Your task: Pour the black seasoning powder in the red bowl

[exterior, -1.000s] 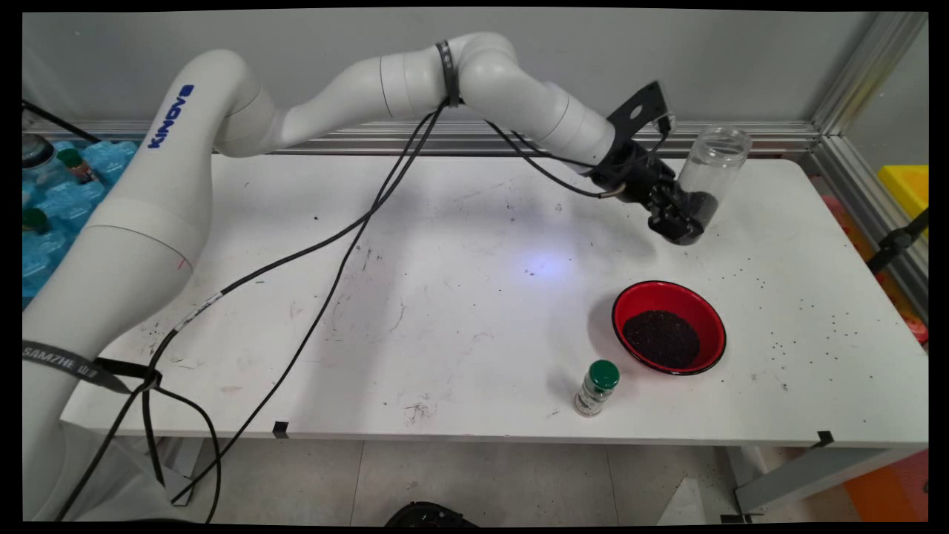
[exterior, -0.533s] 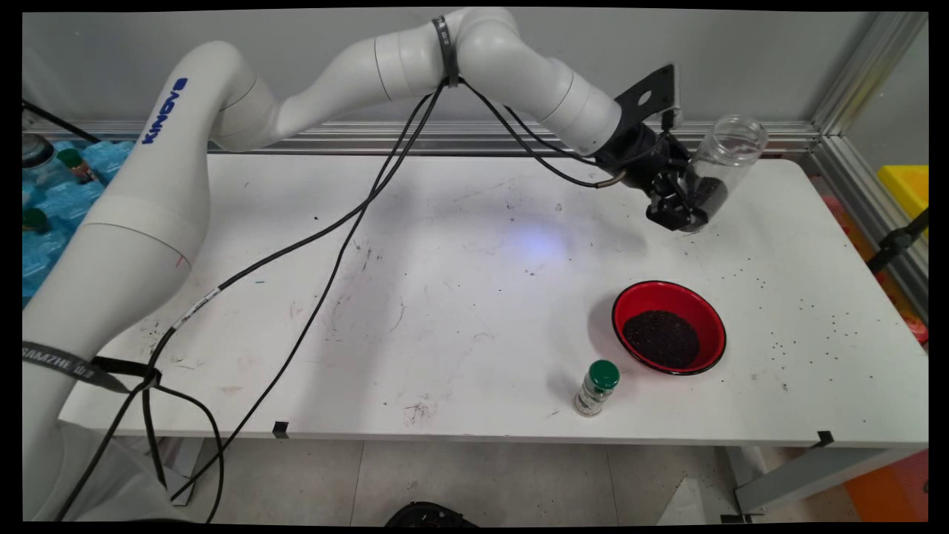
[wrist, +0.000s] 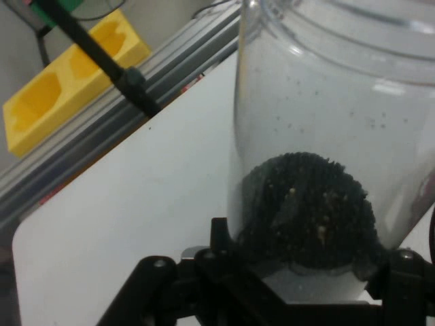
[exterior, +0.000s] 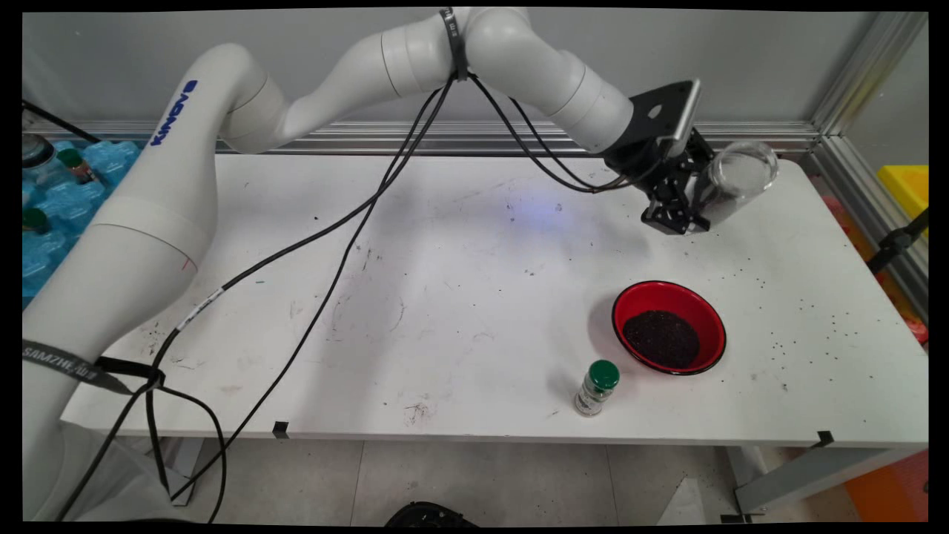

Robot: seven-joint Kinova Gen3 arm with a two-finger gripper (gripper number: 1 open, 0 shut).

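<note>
Now the hand [exterior: 686,215] is clamped on a clear jar [exterior: 734,182] tilted toward the right, its dark grains at the base, red bowl [exterior: 669,326] well nearer the counter's [exterior: 445,297] front.

Black end effector [exterior: 678,215] grips a clear jar [exterior: 734,182] of black grains [wrist: 306,204]; nearer, a red bowl [exterior: 704,304], green-capped bottle [exterior: 597,387].

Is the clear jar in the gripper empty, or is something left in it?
Not empty. The clear jar holds a small heap of dark grains at its base, by the gripper; the rest of it is clear.
</note>
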